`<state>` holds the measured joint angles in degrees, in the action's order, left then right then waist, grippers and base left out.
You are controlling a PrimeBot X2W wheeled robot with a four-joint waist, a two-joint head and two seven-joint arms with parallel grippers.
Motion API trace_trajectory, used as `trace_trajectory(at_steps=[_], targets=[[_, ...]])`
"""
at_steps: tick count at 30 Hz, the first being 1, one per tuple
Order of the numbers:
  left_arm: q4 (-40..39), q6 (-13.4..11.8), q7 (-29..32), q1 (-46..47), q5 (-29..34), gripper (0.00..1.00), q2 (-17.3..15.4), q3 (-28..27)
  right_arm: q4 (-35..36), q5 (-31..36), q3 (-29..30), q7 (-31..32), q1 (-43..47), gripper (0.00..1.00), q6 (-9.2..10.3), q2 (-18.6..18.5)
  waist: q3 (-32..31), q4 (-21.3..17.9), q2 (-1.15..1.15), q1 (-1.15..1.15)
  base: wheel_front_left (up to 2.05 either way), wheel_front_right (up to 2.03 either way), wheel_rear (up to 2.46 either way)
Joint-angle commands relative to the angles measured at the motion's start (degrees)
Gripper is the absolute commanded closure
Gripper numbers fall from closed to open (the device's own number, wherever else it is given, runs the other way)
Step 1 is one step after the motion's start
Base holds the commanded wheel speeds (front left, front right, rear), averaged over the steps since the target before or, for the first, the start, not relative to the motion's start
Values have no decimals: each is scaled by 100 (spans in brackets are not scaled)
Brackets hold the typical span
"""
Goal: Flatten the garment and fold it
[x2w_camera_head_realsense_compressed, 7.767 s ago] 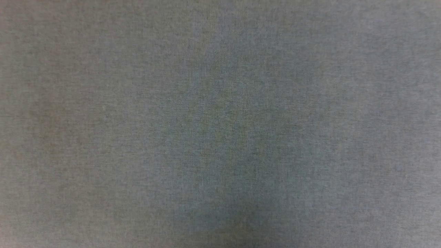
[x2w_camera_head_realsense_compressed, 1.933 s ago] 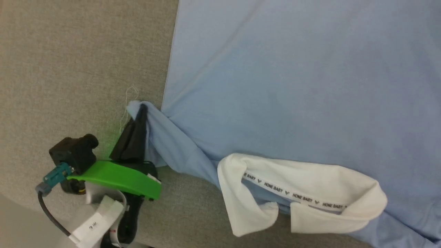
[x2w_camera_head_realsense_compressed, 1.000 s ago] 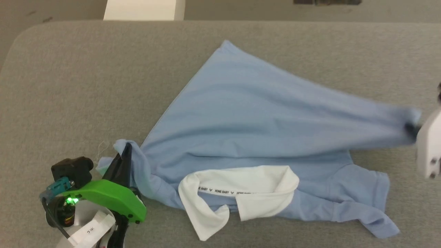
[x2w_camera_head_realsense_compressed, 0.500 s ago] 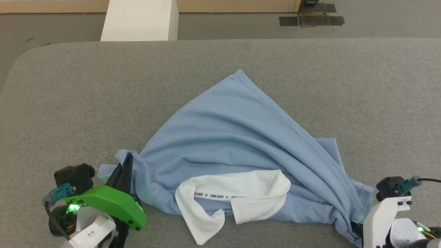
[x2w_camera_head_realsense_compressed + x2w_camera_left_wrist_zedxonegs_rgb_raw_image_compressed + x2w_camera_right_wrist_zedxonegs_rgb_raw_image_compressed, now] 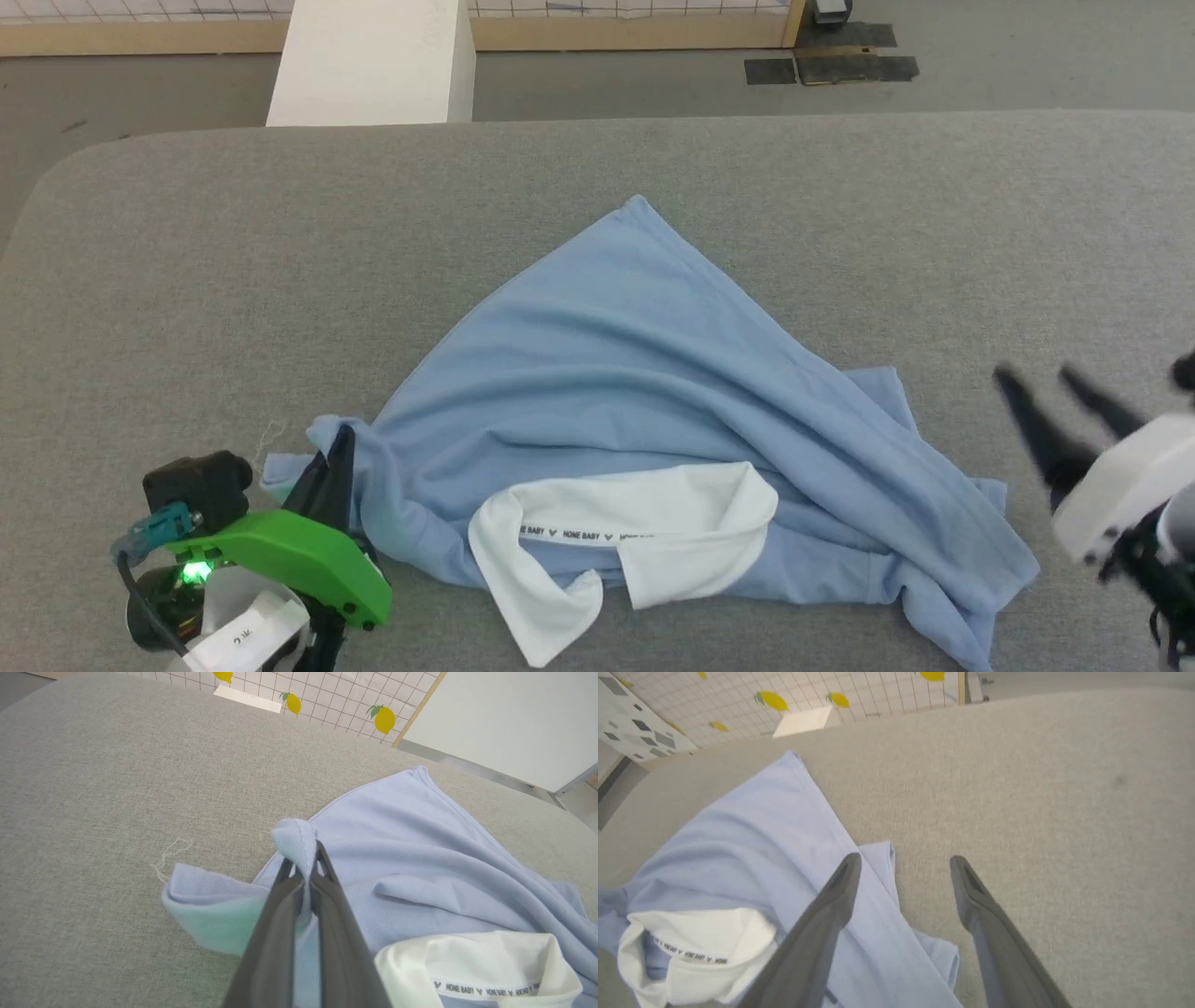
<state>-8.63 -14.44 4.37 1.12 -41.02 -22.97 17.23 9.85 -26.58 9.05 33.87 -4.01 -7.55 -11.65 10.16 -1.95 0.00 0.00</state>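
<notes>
Left gripper (image 5: 302, 856) clamps an edge fold of the limp light-blue knit polo shirt (image 5: 635, 373) near the grey fabric table's (image 5: 233, 261) front edge; right gripper (image 5: 906, 859) gapes empty; probably light, floppy; pinch corners.

I was working in what looked like a robot test room rather than a home. It had a wide table (image 5: 187, 233) padded in grey fabric, a bare grey floor (image 5: 607, 89) with black tape patches (image 5: 840, 69), a plain white block (image 5: 369, 61), and a wood-framed grid panel (image 5: 327, 700) stuck with lemon decals (image 5: 384, 718).
</notes>
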Motion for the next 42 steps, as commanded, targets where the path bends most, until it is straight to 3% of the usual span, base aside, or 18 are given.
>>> trace_trajectory(at_steps=[1,5,10,20,26,34,38,42], targets=[[-31,-44,-28,-57,-25,100,-27,-30,52,-65,20,-327,-235,0,6,28,10,-10,0,0,0,0,0],[-58,-48,-27,-15,-10,100,-25,-8,-74,-101,-84,-1085,-619,0,6,10,69,37,0,0,0,0,0],[-76,-30,-48,78,15,100,-9,26,-483,-55,-392,-1590,-1121,0,6,-64,223,195,0,0,0,0,0],[7,114,-121,433,58,100,170,233,-1543,176,-1361,-1424,-2801,0,6,-307,926,954,0,0,0,0,0],[113,269,-198,780,107,100,306,385,-2304,469,-2079,-697,-3949,0,6,-505,1451,1416,0,0,0,0,0],[300,461,-331,1171,122,100,512,547,-3325,1108,-3091,1471,-5314,0,6,-726,1972,1811,0,0,0,0,0],[393,527,-397,1265,111,100,605,613,-3516,1146,-3469,2297,-5714,0,6,-720,2176,1924,0,0,0,0,0],[496,593,-468,1331,91,100,689,667,-3568,1127,-3831,2748,-5933,0,6,-771,2355,2016,0,0,0,0,0]])
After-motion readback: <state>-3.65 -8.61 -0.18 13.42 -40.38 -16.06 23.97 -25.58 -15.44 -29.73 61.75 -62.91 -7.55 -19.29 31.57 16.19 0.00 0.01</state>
